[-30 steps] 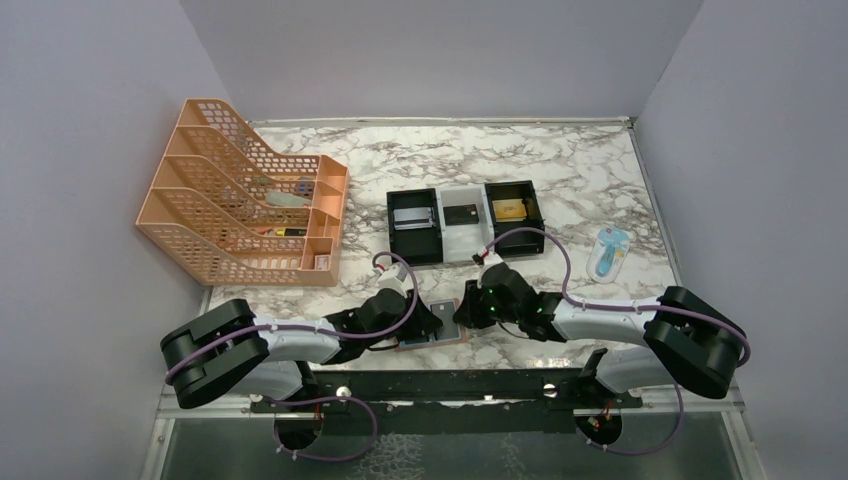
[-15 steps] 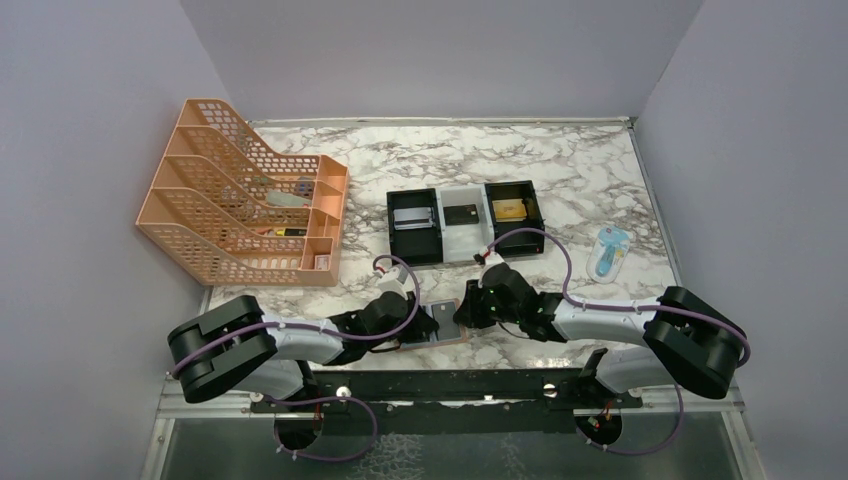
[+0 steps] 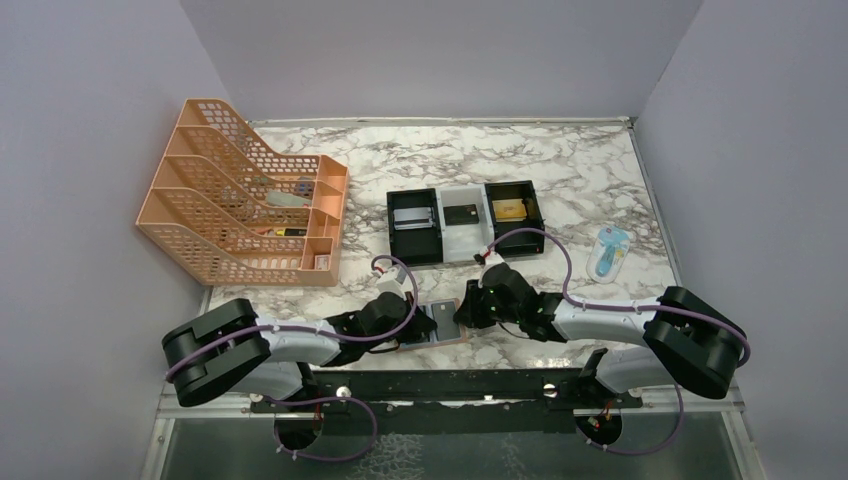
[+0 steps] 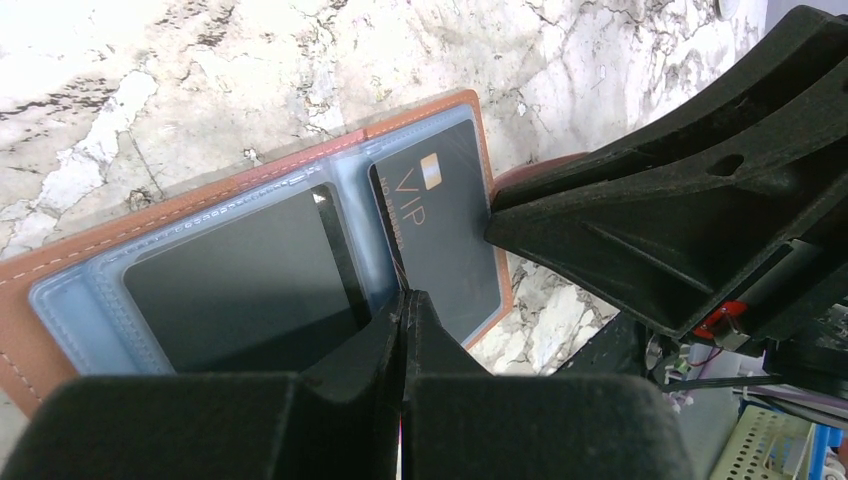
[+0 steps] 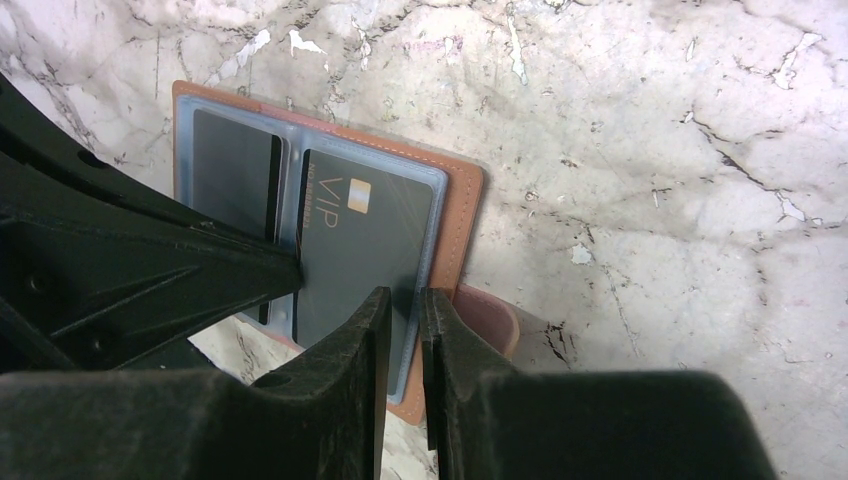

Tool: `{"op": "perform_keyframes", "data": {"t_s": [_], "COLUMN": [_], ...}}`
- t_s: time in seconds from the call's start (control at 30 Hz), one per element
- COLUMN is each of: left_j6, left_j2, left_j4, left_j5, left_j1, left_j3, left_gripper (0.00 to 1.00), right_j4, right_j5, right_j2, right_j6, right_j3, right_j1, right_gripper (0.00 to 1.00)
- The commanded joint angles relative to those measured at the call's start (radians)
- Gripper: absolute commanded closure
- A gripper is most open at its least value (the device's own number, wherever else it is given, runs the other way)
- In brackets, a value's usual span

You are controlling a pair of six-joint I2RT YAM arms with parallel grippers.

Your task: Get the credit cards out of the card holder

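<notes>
1. Holder (image 3: pixel 440 325) lay open, lower centre, between both claws.
2. Left claw (image 4: pixel 405 298) had just pressed together at its middle; pinch unclear.
3. Right claw (image 5: pixel 403 300) showed a narrow gap; grip unclear.
4. VIP card (image 4: pixel 440 240) remained sleeved; extraction seemingly beginning.

The credit cards (image 5: pixel 360 250) sit in the card holder (image 5: pixel 463 225), tray (image 3: pixel 415 260) behind it.

The top camera looks down from high up at the whole table (image 3: pixel 560 170). The card holder (image 3: pixel 440 325) lies at 6 o'clock there. Both wrist cameras look at it from very close, from opposite sides.
</notes>
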Motion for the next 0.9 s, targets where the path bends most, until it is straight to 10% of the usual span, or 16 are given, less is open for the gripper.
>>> {"op": "perform_keyframes", "data": {"t_s": [0.0,0.87], "left_j6": [0.005,0.022], "left_j2": [-0.032,-0.045], "left_j4": [0.04,0.037], "left_j5": [-0.009,-0.002], "left_j1": [-0.008,-0.008], "left_j3": [-0.007,-0.008], "left_gripper": [1.0,1.0], "right_j4": [-0.043,-0.09], "right_j5": [-0.001,-0.128], "right_j2": [0.008,0.013], "right_j6": [-0.016,-0.032], "right_j3": [0.009,0.088], "right_j1": [0.0,0.0], "right_gripper": [0.82,0.81]}}
